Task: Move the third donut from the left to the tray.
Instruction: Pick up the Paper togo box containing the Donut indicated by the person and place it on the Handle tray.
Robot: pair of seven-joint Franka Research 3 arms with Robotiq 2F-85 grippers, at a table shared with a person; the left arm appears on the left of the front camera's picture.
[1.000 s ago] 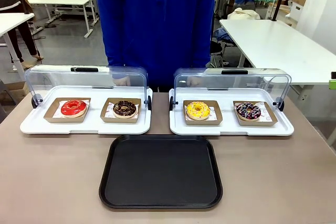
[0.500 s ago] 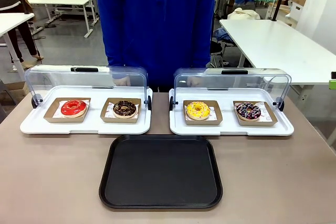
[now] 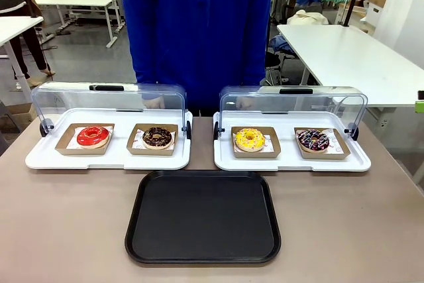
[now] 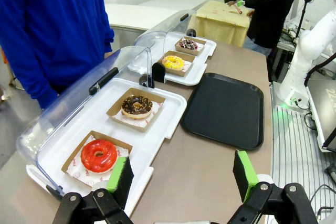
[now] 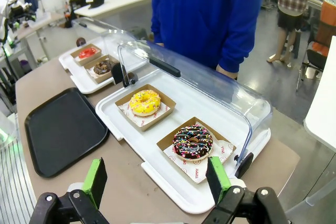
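Four donuts sit in a row on the table (image 3: 66, 230), two in the left display tray (image 3: 106, 162) and two in the right display tray (image 3: 291, 164), and nothing has shifted over the last second. The third donut (image 3: 250, 139), yellow-iced, lies in its brown cardboard holder (image 3: 256, 152) in the right display tray, on the side nearer the middle, below the raised clear lid (image 3: 291, 101). The tray (image 3: 205, 220) lies bare just in front, nearer the robot. The left gripper (image 4: 182, 171) and the right gripper (image 5: 157, 178) hang back with fingers spread wide, nothing between them. A person (image 3: 199, 31) in blue stands behind. With no change, the task looks unstarted; the reach for the yellow donut is yet to come.
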